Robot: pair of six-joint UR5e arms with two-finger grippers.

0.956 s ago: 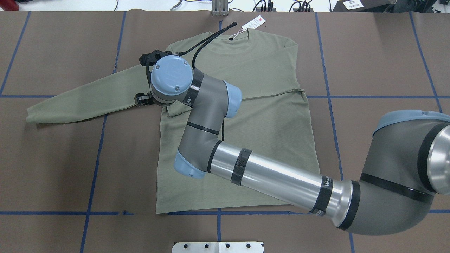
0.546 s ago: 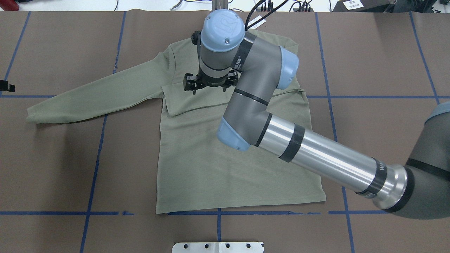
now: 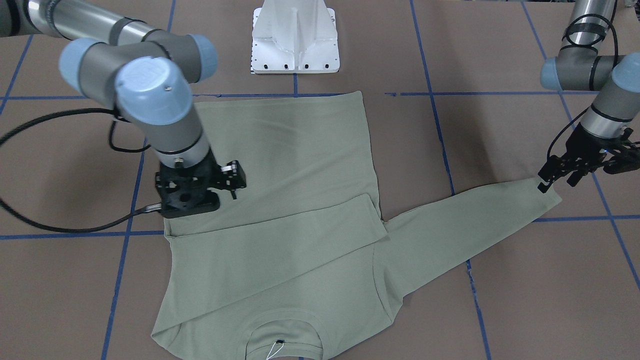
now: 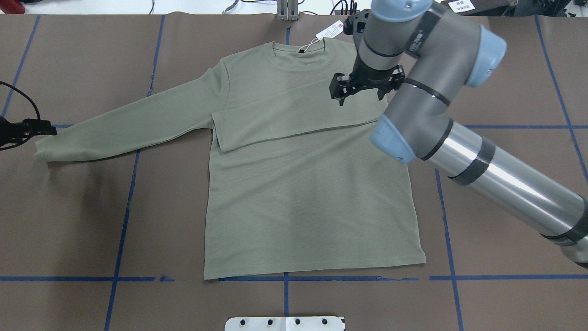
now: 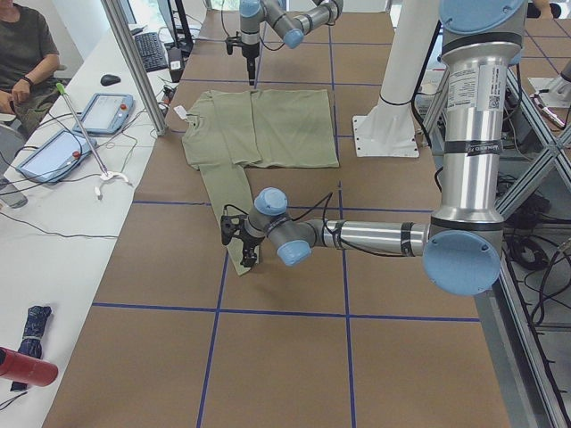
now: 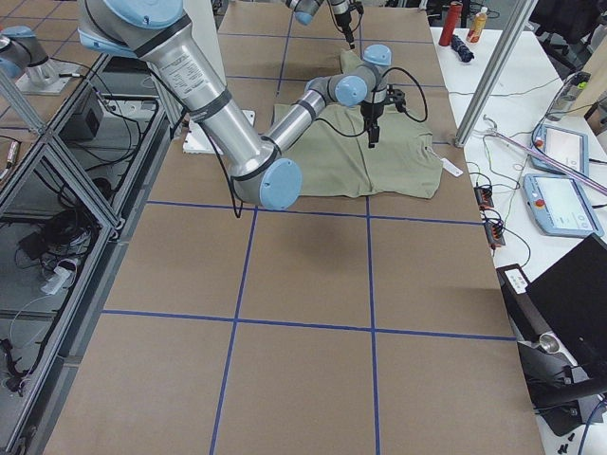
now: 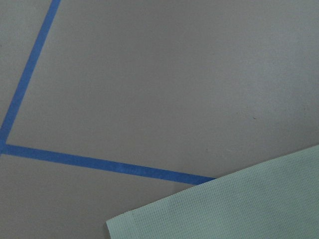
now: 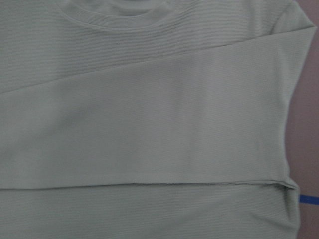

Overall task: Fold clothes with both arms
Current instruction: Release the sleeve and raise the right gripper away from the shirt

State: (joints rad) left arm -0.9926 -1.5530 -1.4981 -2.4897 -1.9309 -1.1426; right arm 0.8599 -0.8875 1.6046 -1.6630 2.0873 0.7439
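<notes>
The left hand [image 3: 557, 184] is hovering at the left end of the table [image 4: 73, 220], right at the cuff [image 4: 43, 149] of the outstretched sleeve. Its fingers are standing apart and gripping nothing. The sage-green shirt [image 4: 298, 197] is lying flat mid-table, its other sleeve [image 4: 294, 119] lying folded across the chest. A white hang tag [image 4: 328, 31] is lying beside the collar. The right hand [image 4: 360, 94] is hanging over the shirt's right shoulder area, its fingers spread and carrying nothing.
</notes>
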